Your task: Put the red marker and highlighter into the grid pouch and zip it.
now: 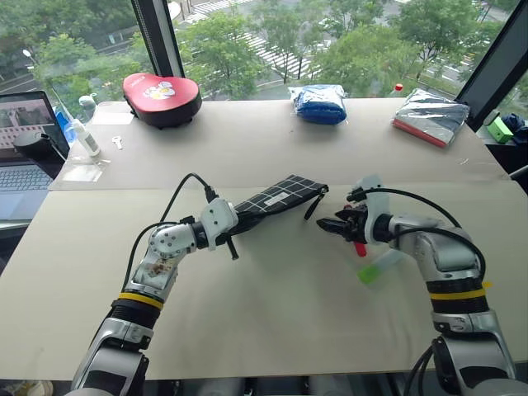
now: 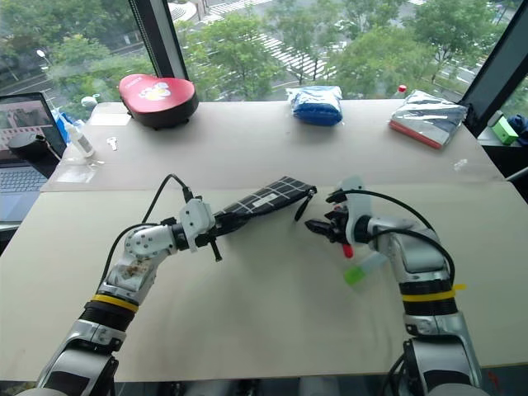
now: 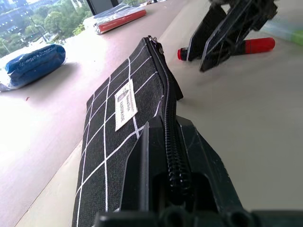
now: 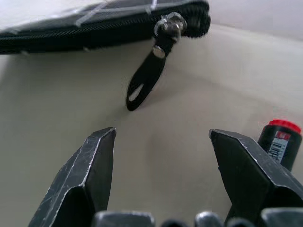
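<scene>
The highlighter [image 1: 378, 268] lies on the counter [image 1: 272, 322] nearest the robot, with the red marker [image 3: 227, 48] just beyond it, both still outside the grid pouch [image 1: 279, 198], to its right. The right gripper [image 4: 161, 156] hangs empty with jaws wide, facing the pouch's zipper pull [image 4: 151, 75] at the closed right end. The left gripper [image 3: 171, 156] is clamped tight on the pouch's zipper edge. Best to pinch the pull squarely and draw it along the teeth toward the left gripper while that one holds firm.

We see soft daylight from the tall glass windows [image 1: 330, 41] behind the pale beige table [image 1: 272, 313]; wrist views blur near our fingers
</scene>
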